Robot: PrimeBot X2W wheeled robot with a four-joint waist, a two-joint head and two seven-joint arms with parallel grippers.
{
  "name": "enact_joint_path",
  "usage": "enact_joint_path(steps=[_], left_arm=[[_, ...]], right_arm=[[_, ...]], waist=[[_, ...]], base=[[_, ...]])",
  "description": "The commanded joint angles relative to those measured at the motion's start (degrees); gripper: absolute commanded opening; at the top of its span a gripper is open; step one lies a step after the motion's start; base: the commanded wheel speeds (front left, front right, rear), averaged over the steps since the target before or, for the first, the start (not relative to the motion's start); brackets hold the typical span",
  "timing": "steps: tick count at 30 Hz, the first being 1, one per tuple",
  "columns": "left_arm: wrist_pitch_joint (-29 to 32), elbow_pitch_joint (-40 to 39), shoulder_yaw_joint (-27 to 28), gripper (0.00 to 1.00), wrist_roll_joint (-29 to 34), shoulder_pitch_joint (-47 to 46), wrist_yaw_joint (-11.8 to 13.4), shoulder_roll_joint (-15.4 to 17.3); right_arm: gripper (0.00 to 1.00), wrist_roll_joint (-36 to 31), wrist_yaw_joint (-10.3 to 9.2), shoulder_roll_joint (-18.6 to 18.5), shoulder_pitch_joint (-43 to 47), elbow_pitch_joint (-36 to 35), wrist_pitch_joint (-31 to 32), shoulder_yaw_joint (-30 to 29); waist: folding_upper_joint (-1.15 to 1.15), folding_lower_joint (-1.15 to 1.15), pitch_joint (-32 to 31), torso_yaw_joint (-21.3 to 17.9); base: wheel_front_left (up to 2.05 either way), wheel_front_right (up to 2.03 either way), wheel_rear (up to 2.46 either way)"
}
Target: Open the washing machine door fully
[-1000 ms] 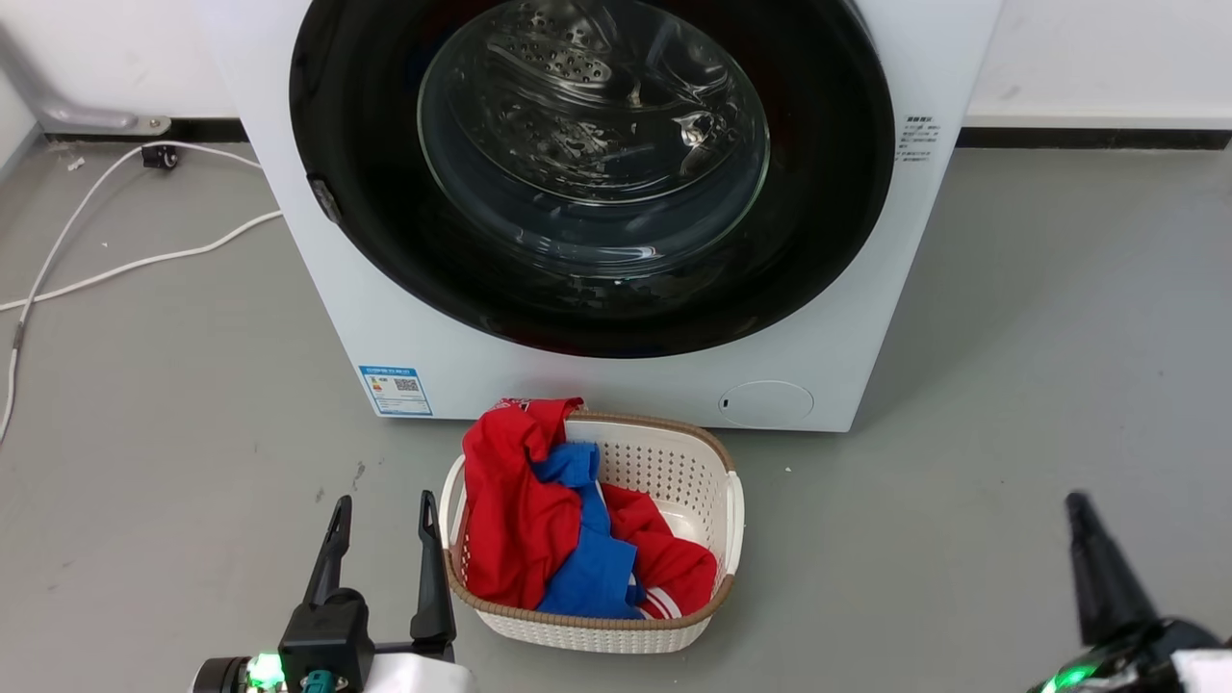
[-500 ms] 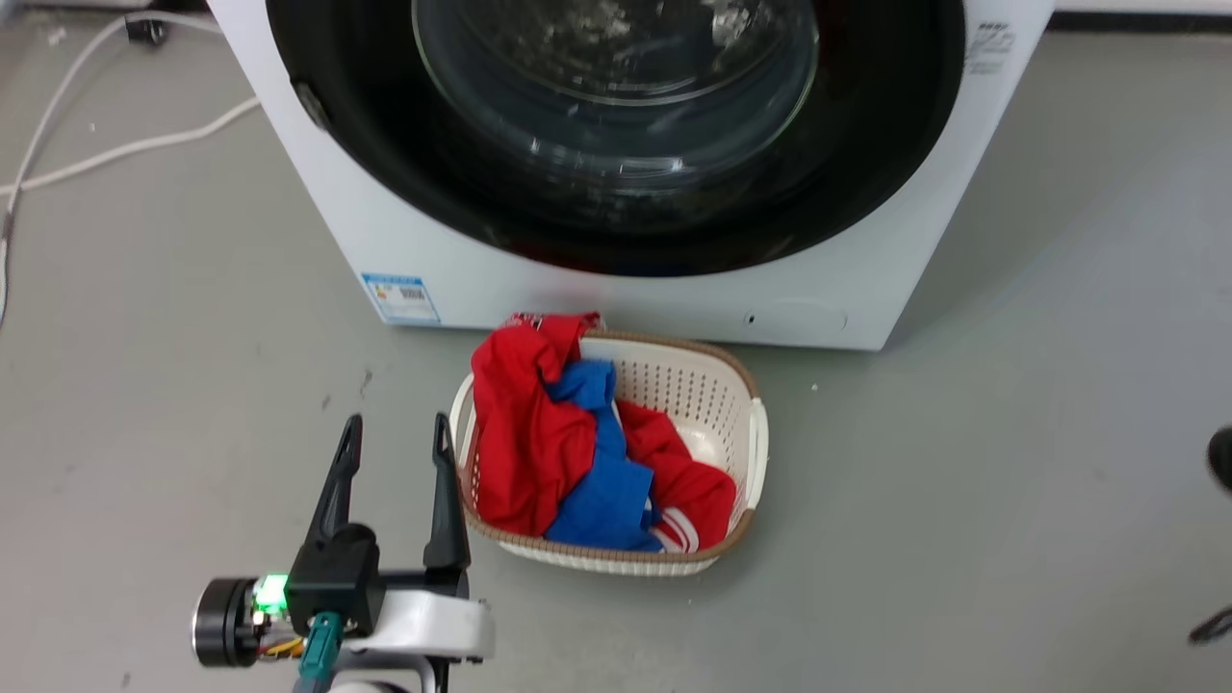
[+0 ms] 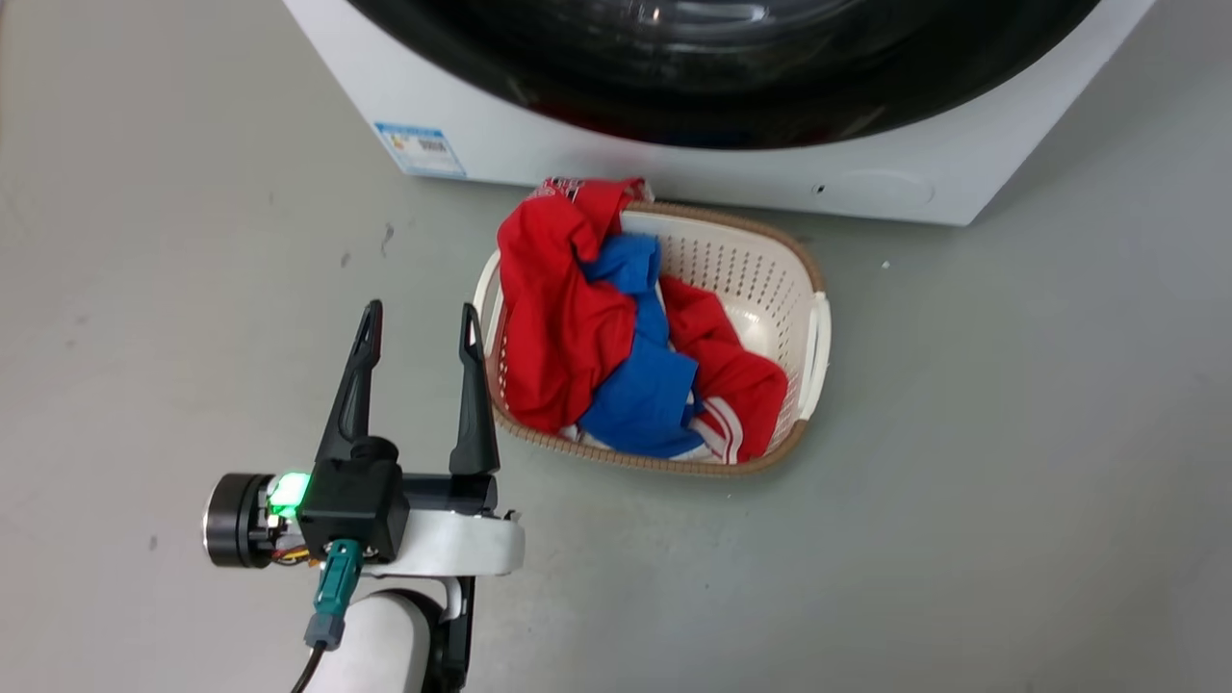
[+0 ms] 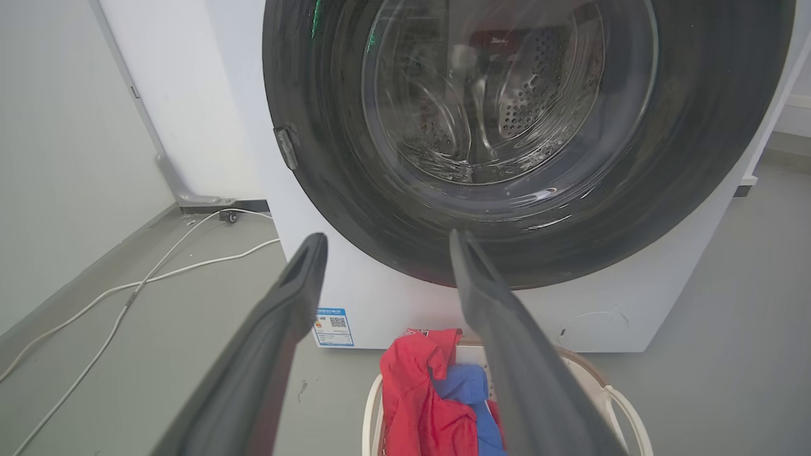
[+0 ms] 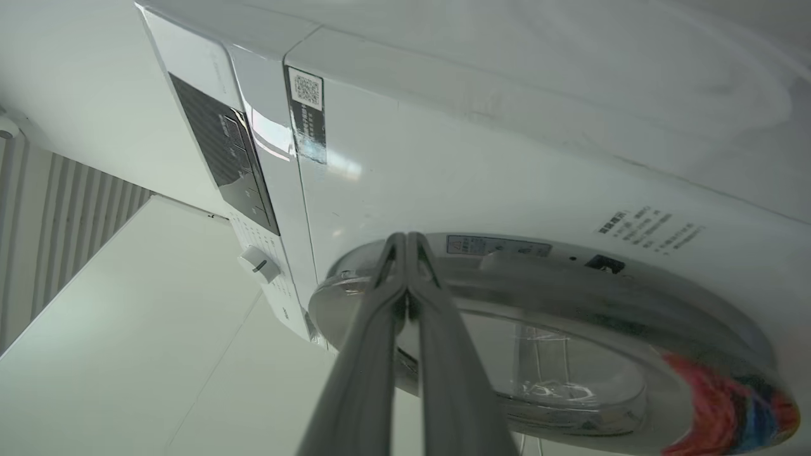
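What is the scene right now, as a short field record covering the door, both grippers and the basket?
door: washing machine door looks shut against the washing machine
left gripper: open, empty, above the floor beside the laundry basket
right gripper: shut, tips at the door's rim; contact unclear
basket: on the floor in front of the machine, holding red and blue clothes
task status: door not yet opened
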Motion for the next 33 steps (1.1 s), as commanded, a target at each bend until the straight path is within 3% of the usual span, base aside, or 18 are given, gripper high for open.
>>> enact_joint_path(steps=[1,12,18,24,33], left_arm=[[-0.2,-0.2,-0.1,1.00,0.1,-0.8,0.3,0.0],[-0.2,-0.6,-2.8,1.00,-2.1,-4.4,1.9,0.0],[-0.2,-0.7,-3.5,1.00,-2.8,-5.3,2.5,0.0],[-0.2,-0.4,-3.7,1.00,-2.9,-6.0,2.8,0.0],[-0.2,0.1,-2.7,1.00,-2.0,-5.0,2.6,0.0]], right_arm=[[0.00,-0.4,0.03,-0.5,-1.1,0.3,0.2,0.4],[0.00,-8.9,0.03,-5.8,-16.9,9.5,5.9,10.2],[0.00,-12.1,0.03,-5.9,-20.4,12.4,7.9,13.0],[0.00,-14.0,0.03,-5.2,-19.9,13.0,11.3,15.6],[0.00,-12.6,0.03,-3.3,-11.9,7.8,15.7,16.7]], waist=[[0.00,-0.01,2.1,1.2],[0.00,-0.01,7.9,4.5],[0.00,-0.01,9.6,5.2],[0.00,-0.01,10.3,5.3],[0.00,-0.01,8.5,3.7]], base=[[0.00,0.00,0.00],[0.00,0.00,0.00],[0.00,0.00,0.00],[0.00,0.00,0.00],[0.00,0.00,0.00]])
